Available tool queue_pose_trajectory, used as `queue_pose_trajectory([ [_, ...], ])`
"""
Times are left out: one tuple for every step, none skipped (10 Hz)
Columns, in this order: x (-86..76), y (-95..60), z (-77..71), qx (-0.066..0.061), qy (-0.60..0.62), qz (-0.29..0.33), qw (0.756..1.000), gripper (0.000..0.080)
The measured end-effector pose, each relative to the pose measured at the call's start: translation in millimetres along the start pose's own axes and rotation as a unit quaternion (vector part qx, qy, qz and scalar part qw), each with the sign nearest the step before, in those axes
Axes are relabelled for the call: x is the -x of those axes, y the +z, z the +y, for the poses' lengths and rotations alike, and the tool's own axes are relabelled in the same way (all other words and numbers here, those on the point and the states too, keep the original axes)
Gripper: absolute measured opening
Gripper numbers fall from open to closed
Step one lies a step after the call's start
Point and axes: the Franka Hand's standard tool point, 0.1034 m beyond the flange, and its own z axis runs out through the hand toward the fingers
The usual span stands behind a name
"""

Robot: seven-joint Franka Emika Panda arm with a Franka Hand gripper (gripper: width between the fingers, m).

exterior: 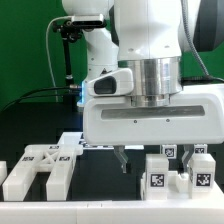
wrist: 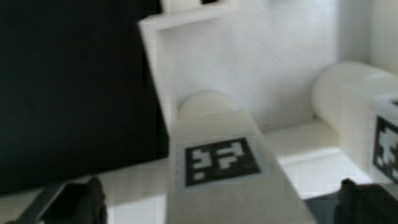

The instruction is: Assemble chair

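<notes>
The chair is in loose white tagged pieces on the black table. A slotted block [exterior: 40, 168] lies at the exterior view's left. Two upright tagged pieces [exterior: 157, 176] [exterior: 201, 168] stand at the right. My gripper [exterior: 155, 160] hangs low over them, open. In the wrist view my gripper [wrist: 214, 208] straddles a long white piece with a square tag [wrist: 222, 158]. Both dark fingertips [wrist: 80, 203] stand apart from its sides. A rounded white post with a tag [wrist: 365, 110] stands beside it.
The marker board [exterior: 72, 143] lies flat behind the slotted block. A black stand with cables [exterior: 65, 55] rises at the back against the green backdrop. Bare black table [wrist: 63, 90] shows beside the long piece.
</notes>
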Motion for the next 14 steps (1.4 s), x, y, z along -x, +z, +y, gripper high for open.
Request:
queue_pose_trajectory([
  [-0.1, 0.0, 0.6, 0.001, -0.004, 0.000, 1.000, 0.0524],
  [-0.1, 0.1, 0.6, 0.001, -0.002, 0.000, 1.000, 0.0390],
  [0.1, 0.1, -0.2, 0.000, 0.048, 0.000, 0.999, 0.0390],
  [0.1, 0.1, -0.3, 0.000, 0.086, 0.000, 0.996, 0.0284],
  [0.1, 0.1, -0.4, 0.000, 0.119, 0.000, 0.993, 0.0284],
  [0.1, 0.1, -1.0, 0.000, 0.165, 0.001, 0.986, 0.0284],
  [0.4, 0.2, -2.0, 0.003, 0.233, 0.007, 0.972, 0.0284],
  [0.3, 0.1, -2.1, 0.005, 0.294, 0.008, 0.956, 0.0284],
  [0.1, -0.4, -1.9, 0.004, 0.369, 0.004, 0.929, 0.0284],
  [-1.0, -0.8, -1.4, 0.000, 0.435, 0.000, 0.901, 0.0284],
  [-0.8, -0.8, -2.0, -0.005, 0.506, -0.004, 0.863, 0.0284],
  [-0.7, -0.8, -3.6, -0.009, 0.570, -0.008, 0.822, 0.0284],
  [-1.2, -1.1, -4.4, -0.016, 0.628, -0.014, 0.778, 0.0285],
  [-0.5, -0.9, -5.8, -0.016, 0.652, -0.015, 0.758, 0.0285],
])
